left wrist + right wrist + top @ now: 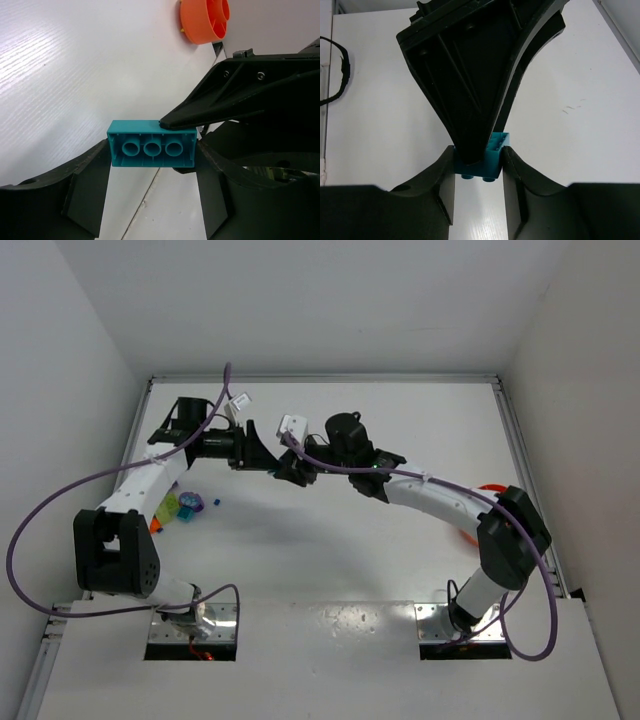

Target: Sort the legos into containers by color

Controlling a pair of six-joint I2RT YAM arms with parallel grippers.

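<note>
Teal brick is basically the whole story: it's pinched by both arms at once, up off the table. In the left wrist view the left gripper is clamped on its two short ends, hollow underside with three tubes facing the camera, sitting level across the middle of the frame. One black finger of the other arm comes in from the right and its tip presses on the brick's top edge. Right wrist view shows the same thing from the other side: the right gripper is closed on the brick low in the middle of the frame, and the left arm's fingers reach down from the top and cover most of it, so only a teal corner and the bottom studs show. From the top camera the two grippers meet just left of centre. Lower left of that view, near the left arm, there's a little pile of loose legos: yellow-green, teal, purple, an orange one partly under the arm, and a tiny blue bit just beside them. The orange bowl with its dividers sits at the top of the left wrist view, well apart from the brick; from the top it's mostly hidden behind the right arm.
</note>
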